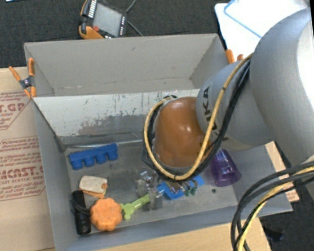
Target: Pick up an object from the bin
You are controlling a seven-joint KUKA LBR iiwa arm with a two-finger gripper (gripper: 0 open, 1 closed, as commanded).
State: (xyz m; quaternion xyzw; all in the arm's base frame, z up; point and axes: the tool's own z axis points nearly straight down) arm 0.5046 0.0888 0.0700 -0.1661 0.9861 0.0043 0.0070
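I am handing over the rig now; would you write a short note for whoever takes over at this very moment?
Gripper: low at the front middle of the bin; whether it holds anything cannot be told.
Nearest things: a green stalk-shaped piece on its left and a small blue thing on its right.
Elsewhere: orange round toy, black thing and bread-slice toy at front left, blue studded block behind them, purple piece at right.
Done: nothing is seen lifted clear.
Left: secure one thing and lift it out.

One purple bottle (223,168), one orange toy (106,214)
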